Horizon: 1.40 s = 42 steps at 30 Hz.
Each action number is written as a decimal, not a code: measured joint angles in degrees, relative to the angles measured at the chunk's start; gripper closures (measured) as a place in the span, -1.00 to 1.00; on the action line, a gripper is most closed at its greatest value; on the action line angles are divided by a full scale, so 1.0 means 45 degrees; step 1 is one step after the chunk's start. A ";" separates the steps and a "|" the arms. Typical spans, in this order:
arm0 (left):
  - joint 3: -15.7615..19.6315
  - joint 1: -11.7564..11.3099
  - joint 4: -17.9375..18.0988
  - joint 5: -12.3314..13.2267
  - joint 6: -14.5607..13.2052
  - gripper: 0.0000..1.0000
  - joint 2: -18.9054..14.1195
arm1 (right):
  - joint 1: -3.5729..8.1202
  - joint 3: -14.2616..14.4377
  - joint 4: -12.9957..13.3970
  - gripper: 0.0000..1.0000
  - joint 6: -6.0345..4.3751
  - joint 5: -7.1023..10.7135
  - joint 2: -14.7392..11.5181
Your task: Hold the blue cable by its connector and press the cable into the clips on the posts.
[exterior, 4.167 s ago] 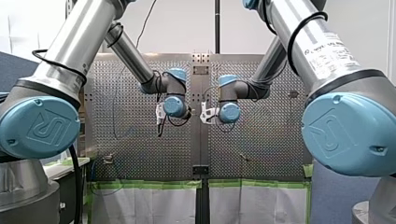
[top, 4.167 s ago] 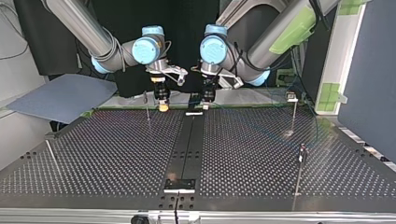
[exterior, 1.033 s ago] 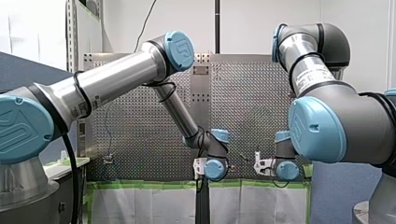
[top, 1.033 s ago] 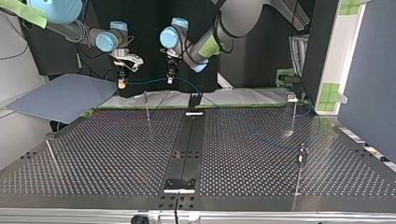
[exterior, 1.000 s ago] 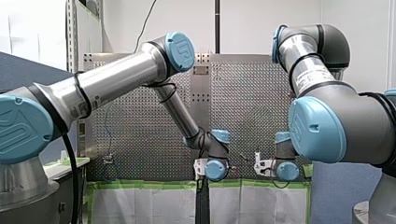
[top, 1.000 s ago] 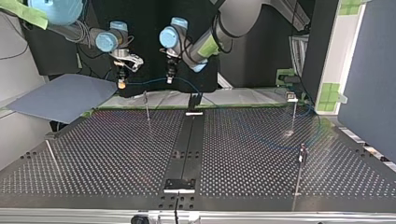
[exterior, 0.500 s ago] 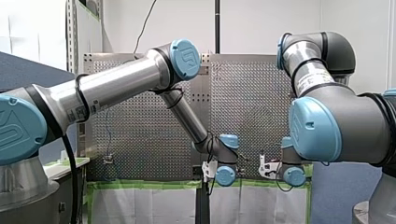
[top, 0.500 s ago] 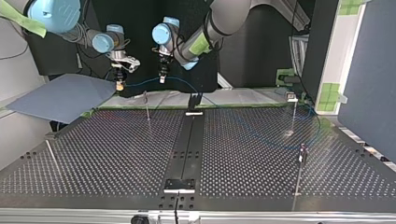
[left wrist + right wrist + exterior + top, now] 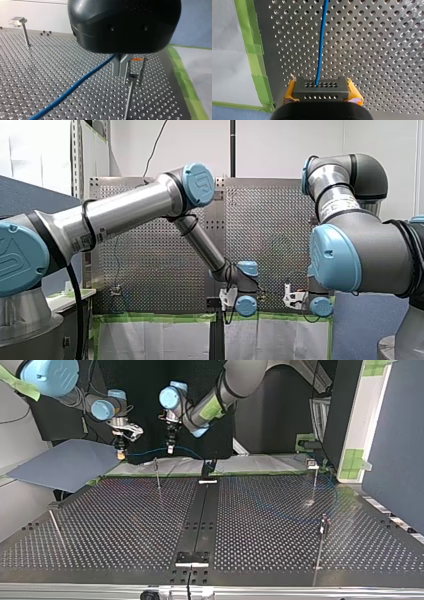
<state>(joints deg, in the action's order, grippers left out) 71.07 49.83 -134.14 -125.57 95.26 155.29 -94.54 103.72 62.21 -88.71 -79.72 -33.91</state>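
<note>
In the right wrist view my right gripper (image 9: 322, 90) is shut on the grey connector (image 9: 321, 88), yellow pads (image 9: 290, 92) on both sides of it. The blue cable (image 9: 321, 42) runs straight away from the connector over the perforated plate. My left gripper (image 9: 120, 65) has its metal fingers shut on the blue cable (image 9: 75, 86), just above a thin post with a clip (image 9: 130, 90). In the top view my right gripper (image 9: 120, 453) and my left gripper (image 9: 170, 449) hang above the table's far edge, with the cable (image 9: 147, 452) stretched between them over a post (image 9: 157, 474).
More posts stand at the top view's right (image 9: 314, 480) (image 9: 322, 535) and left (image 9: 55, 527). Green tape (image 9: 252, 50) lines the plate's edge beside my right gripper. A blue-grey sheet (image 9: 65, 462) lies off the table at the top view's left.
Both grippers have moved toward the top view's left, carrying the cable stretched between them. In the front view both wrists have shifted right and much lower.
</note>
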 joint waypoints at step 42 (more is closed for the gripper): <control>-0.2898 -0.1089 -0.0839 0.1648 -0.0174 1.00 0.1906 | 0.0774 -0.0716 -0.0587 1.00 -0.1016 0.0289 0.0012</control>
<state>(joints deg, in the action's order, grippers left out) 58.03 44.93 -137.92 -118.16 94.48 163.86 -91.06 100.49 59.57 -93.29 -78.42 -33.85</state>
